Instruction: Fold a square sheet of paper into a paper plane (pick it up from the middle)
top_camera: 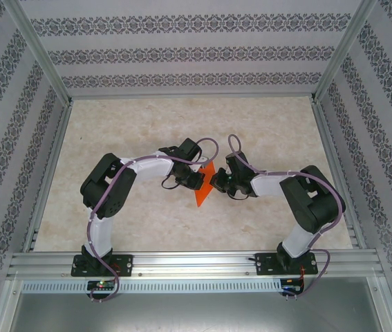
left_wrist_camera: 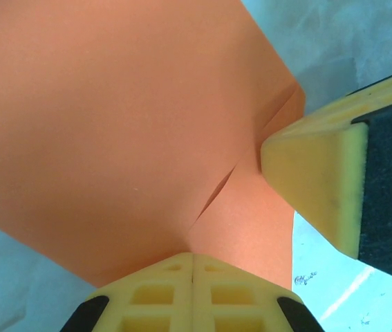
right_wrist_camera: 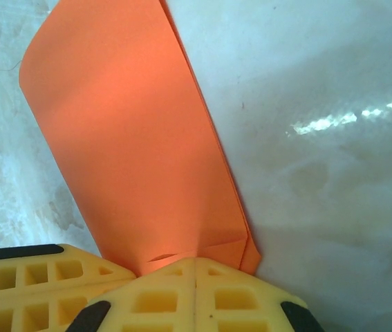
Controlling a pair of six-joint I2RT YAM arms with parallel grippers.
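The square sheet of paper (top_camera: 202, 190) is bright orange and folded into layers, and it lies as a narrow pointed shape between the two grippers on the middle of the table. My left gripper (left_wrist_camera: 193, 257) is shut on one edge of the paper (left_wrist_camera: 113, 117). My right gripper (right_wrist_camera: 196, 261) is shut on the layered corner of the paper (right_wrist_camera: 133, 138). In the top view the left gripper (top_camera: 197, 177) and the right gripper (top_camera: 216, 182) face each other, almost touching. A yellow fingertip (left_wrist_camera: 313, 176) of the right gripper presses into the paper in the left wrist view. The left gripper's fingers (right_wrist_camera: 23, 280) sit beside mine in the right wrist view.
The pale marbled tabletop (top_camera: 265, 131) lies under both arms. Aluminium frame rails (top_camera: 196, 261) run along the near edge and the sides, and patterned walls (top_camera: 182, 52) enclose the space.
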